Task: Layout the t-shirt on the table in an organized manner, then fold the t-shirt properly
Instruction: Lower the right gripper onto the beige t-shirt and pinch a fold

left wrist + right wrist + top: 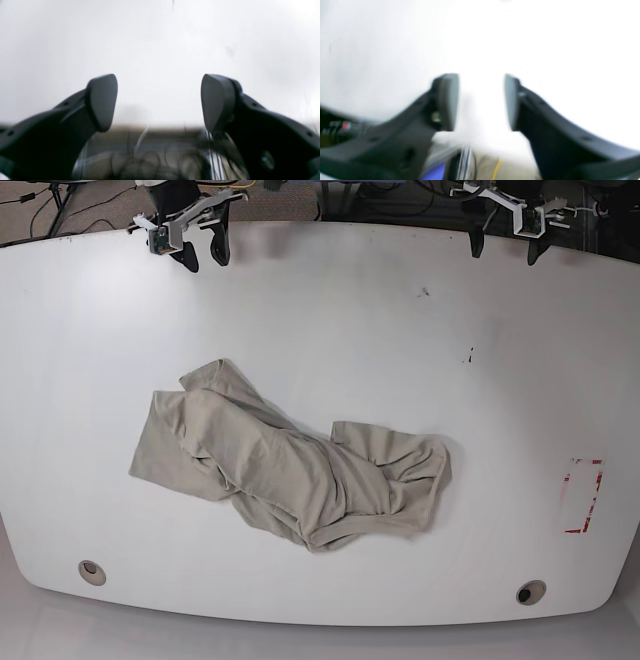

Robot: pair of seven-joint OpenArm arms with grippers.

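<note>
Centrally crumpled t-shirt [290, 472] on table [330, 310] | left fingers [102, 102] spread, empty | right fingers [448, 100] spread, empty

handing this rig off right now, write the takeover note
Left gripper: open, empty, parked at the table's far edge.
Right gripper: open, empty, also at the far edge.
T-shirt: crumpled in a heap mid-table, touched by neither gripper.
Done: nothing visible yet.
Left: spread the shirt flat, then fold it.
</note>
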